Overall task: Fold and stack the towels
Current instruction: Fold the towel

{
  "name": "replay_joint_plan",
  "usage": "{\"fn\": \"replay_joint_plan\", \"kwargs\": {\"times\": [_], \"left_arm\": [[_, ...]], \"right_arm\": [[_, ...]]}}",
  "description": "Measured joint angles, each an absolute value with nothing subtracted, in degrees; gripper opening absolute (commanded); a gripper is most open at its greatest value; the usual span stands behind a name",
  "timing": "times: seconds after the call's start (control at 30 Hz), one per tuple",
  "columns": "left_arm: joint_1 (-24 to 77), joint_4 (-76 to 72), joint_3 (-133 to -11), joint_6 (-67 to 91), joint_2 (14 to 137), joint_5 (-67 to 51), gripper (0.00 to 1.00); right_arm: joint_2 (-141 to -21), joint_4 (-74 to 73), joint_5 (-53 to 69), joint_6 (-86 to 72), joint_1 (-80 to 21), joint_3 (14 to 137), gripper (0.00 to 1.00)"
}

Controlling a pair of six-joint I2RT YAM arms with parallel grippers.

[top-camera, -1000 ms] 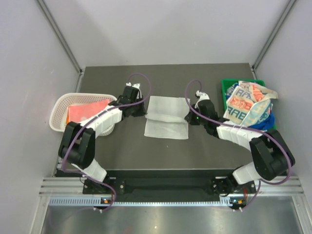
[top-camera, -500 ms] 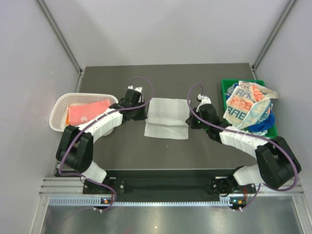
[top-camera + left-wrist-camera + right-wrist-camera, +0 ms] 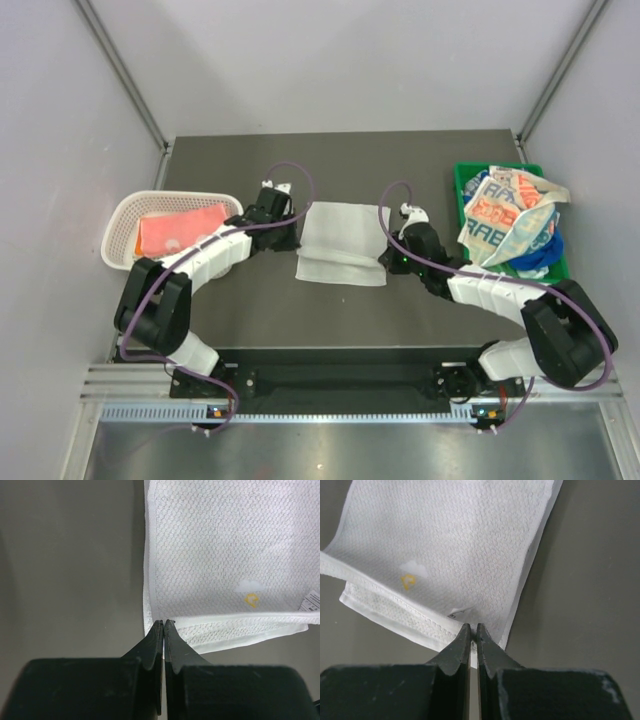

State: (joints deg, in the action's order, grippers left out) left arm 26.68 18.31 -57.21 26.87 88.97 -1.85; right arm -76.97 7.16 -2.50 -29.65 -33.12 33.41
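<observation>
Your left hand (image 3: pixel 164 623) shut, tips at left edge of white towel (image 3: pixel 342 240) — can't tell if cloth's caught; right hand (image 3: pixel 474 626) shut, pinching its right edge — towel partly folded, middle of counter (image 3: pixel 340 320).

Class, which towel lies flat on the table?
The plain white towel, partly folded on the tabletop. The orange towel sits in the white basket; the lettered towel and blue towel lie in the green bin.
</observation>
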Motion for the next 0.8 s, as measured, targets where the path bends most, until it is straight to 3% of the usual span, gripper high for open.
{"fn": "replay_joint_plan", "kwargs": {"times": [0.7, 0.8], "left_arm": [[27.73, 18.28, -53.69, 26.92, 89.1, -2.11, 0.0], [27.88, 18.22, -53.56, 26.92, 89.34, -2.31, 0.07]], "right_arm": [[-77.32, 8.84, -2.9, -30.3, -33.65, 30.72, 0.0], [-77.52, 9.21, -2.85, -30.52, -33.65, 30.26, 0.04]]}}
